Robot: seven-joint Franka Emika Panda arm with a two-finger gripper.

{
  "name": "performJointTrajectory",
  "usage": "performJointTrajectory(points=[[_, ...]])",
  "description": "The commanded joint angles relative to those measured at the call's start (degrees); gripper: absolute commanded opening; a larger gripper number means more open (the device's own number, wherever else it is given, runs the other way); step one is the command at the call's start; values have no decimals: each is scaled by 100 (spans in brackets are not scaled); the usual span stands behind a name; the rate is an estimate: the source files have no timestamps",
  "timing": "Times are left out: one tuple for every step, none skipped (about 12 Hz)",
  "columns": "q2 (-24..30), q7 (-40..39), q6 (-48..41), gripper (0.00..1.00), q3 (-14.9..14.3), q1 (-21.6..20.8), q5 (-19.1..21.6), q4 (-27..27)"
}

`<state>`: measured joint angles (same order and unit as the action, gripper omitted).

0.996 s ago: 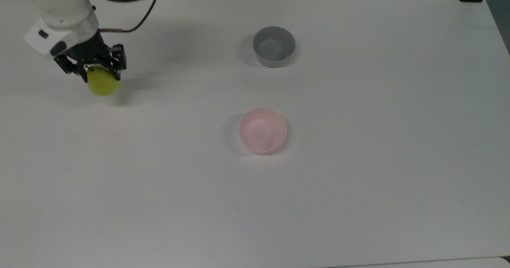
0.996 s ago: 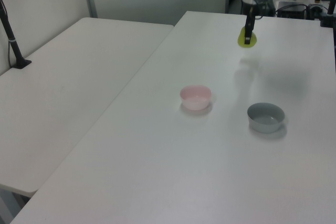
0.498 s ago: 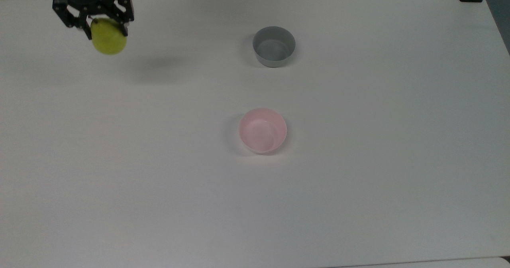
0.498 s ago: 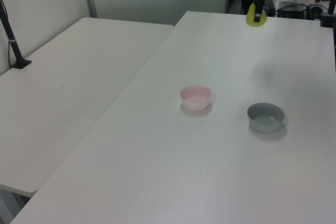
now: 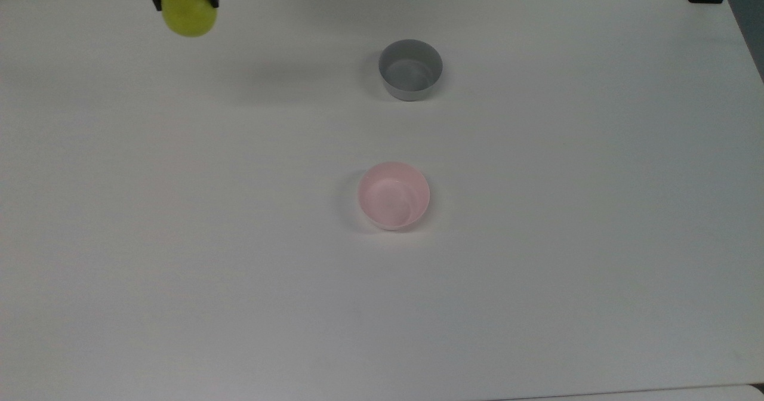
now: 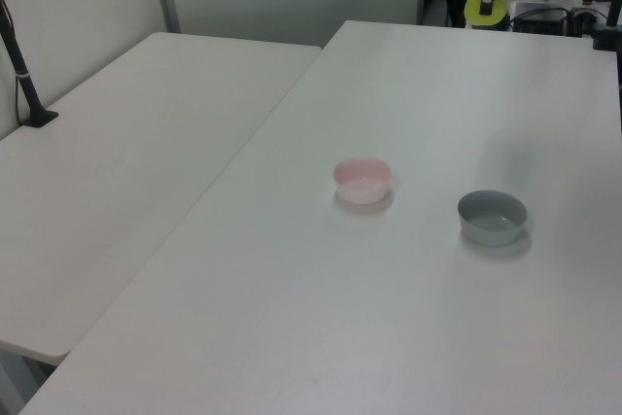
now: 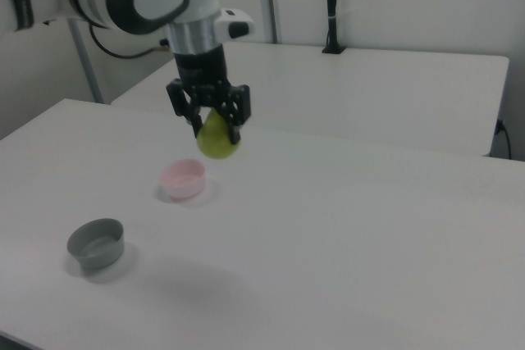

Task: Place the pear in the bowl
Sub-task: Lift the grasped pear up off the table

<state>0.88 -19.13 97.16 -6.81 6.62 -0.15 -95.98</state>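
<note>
Two claw point(image 7: 215, 124) tips squeeze the pear point(image 7: 218, 140) near its top, high over the tabletop point(image 5: 537, 270). Looks smooth, round, prob slippery & light; pink bowl point(image 5: 394, 195) sits well apart.

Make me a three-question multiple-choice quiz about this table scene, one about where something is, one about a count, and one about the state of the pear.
1. In the top view, where is the small round pale pink plastic bowl compared with the grey round bowl?
A. Below it
B. Above it
C. Stacked inside it

2. How many bowls stand on the white table?
A. One
B. Two
C. Four

3. What is the state of the rounded yellow-green pear?
A. Lying in the pink bowl
B. Resting on the table
C. Held in the air by the tool

Answers:
1. A, the pink bowl sits lower in the top view than the grey bowl, apart from it.
2. B, only those two stand on the table.
3. C, the tool grips the pear clear above the tabletop.
</note>
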Motion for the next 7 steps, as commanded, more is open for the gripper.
performJointTrajectory(points=[[35,621,-259,2,-268,-582,102,194],[35,604,-259,2,-277,-618,155,263],[35,586,-259,2,-277,-618,199,334],[18,560,-242,2,-269,-627,269,352],[0,533,-215,2,-234,-627,322,378],[-69,472,-198,2,-190,-688,323,465],[-131,350,-163,2,-190,-785,349,475]])
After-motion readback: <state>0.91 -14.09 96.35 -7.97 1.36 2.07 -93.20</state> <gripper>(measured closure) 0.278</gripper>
